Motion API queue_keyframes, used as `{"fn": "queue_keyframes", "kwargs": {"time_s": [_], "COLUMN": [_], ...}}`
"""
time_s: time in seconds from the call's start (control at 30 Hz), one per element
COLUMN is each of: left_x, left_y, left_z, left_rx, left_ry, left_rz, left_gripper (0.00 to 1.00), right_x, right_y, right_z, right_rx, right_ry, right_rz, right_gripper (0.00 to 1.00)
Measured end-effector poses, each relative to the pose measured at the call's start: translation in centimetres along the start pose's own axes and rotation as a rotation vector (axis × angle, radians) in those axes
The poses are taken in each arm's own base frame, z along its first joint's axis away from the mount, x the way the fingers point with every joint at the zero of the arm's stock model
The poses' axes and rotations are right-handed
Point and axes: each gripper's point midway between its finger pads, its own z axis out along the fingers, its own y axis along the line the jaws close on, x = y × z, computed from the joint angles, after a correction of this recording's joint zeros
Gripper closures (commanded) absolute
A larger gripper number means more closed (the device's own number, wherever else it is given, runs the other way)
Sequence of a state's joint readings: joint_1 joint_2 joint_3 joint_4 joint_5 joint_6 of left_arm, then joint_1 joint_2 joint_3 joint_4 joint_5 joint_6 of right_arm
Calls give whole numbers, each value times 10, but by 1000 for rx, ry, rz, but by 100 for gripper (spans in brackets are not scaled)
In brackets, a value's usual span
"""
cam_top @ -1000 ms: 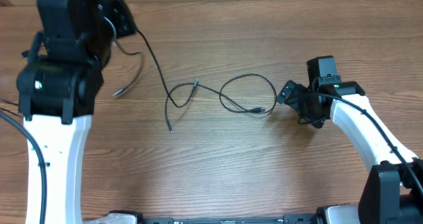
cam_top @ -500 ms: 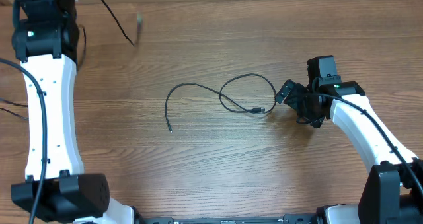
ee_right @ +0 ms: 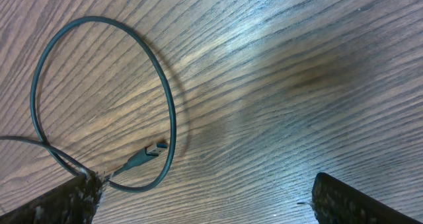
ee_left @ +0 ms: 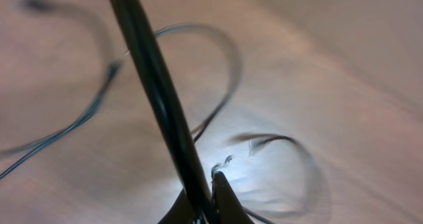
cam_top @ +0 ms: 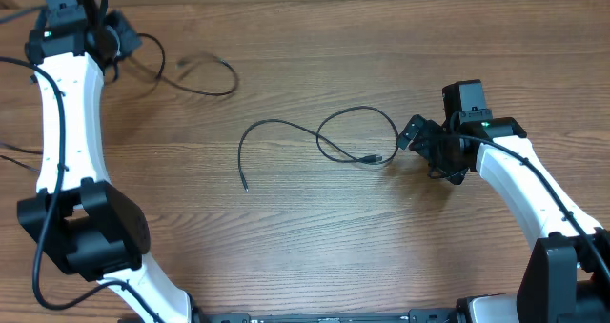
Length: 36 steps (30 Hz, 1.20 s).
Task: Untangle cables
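Fingers (ee_left: pixel 223 205) of my left arm are clenched on the far cable (ee_left: pixel 162 98), which runs as a dark strand straight up from their tips in the left wrist view. That view is blurred, so I cannot tell how the thin loops behind it lie. From overhead I see the left arm stretched to the far left corner of the table (cam_top: pixel 315 247), and the far cable trails from the fingers to the right and curves back on the wood. It is well apart from the middle cable (cam_top: pixel 358 109). The middle cable lies flat near the centre of the table: one end points toward me, the cord rises, bends to the right and closes in a round loop that crosses itself. Its plug (ee_right: pixel 149 151) rests inside the lower part of this loop. My right fingers (ee_right: pixel 63 201) are released and stand wide, low over the table just to the right of the loop. They hold nothing. One of them is just beside the right edge of the loop, but I cannot tell if it touches.
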<state>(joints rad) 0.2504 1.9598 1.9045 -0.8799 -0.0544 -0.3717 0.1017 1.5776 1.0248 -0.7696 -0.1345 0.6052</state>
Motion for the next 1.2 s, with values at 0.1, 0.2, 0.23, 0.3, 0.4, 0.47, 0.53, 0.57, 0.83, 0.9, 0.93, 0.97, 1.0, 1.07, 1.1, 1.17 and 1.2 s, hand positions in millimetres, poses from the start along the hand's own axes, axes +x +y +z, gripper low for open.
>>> {"fn": "queue_keyframes", "kwargs": {"time_s": [0.1, 0.2, 0.23, 0.3, 0.4, 0.47, 0.53, 0.57, 0.83, 0.9, 0.93, 0.97, 1.0, 1.07, 1.1, 1.17, 1.2], "left_x": [5, 8, 10, 20, 34, 43, 52, 57, 84, 87, 89, 93, 96, 105, 109, 117, 120], "left_y": [37, 76, 83, 105, 128, 138, 143, 145, 145, 141, 138, 134, 131, 125, 122, 118, 115], "left_z": [7, 4, 3, -1, -8, -9, -8, -6, 0, 0, 0, 0, -1, -3, -5, -8, -9], "left_rx": [-117, -219, -238, -292, -350, -377, -396, -403, -399, -372, -355, -333, -311, -278, -264, -241, -227], "left_ry": [34, 59, 70, 119, 183, 218, 244, 257, 344, 362, 376, 397, 416, 459, 483, 522, 537], "left_rz": [-42, -82, -88, -109, -151, -175, -188, -189, -201, -197, -195, -192, -189, -187, -190, -197, -201], "left_gripper": [96, 96, 96, 96, 96, 95, 74, 57, 11, 8, 7, 4, 0, 0, 0, 0, 4], "right_x": [0, 0, 0, 0, 0, 0, 0, 0, 0, 0, 0, 0, 0, 0, 0, 0, 0], "right_y": [0, 0, 0, 0, 0, 0, 0, 0, 0, 0, 0, 0, 0, 0, 0, 0, 0], "right_z": [0, 0, 0, 0, 0, 0, 0, 0, 0, 0, 0, 0, 0, 0, 0, 0, 0], "right_rx": [0, 0, 0, 0, 0, 0, 0, 0, 0, 0, 0, 0, 0, 0, 0, 0, 0], "right_ry": [-1, 0, -1, 0, 0, 0, -1, -1, 0, -1, -1, 0, 0, 0, 0, 0, -1], "right_rz": [0, 0, 0, 0, 0, 0, 0, 0, 0, 1, 1, 0, 0, 0, 1, 0, 0], "right_gripper": [0, 0, 0, 0, 0, 0, 0, 0, 0, 0, 0, 0, 0, 0, 0, 0, 0]}}
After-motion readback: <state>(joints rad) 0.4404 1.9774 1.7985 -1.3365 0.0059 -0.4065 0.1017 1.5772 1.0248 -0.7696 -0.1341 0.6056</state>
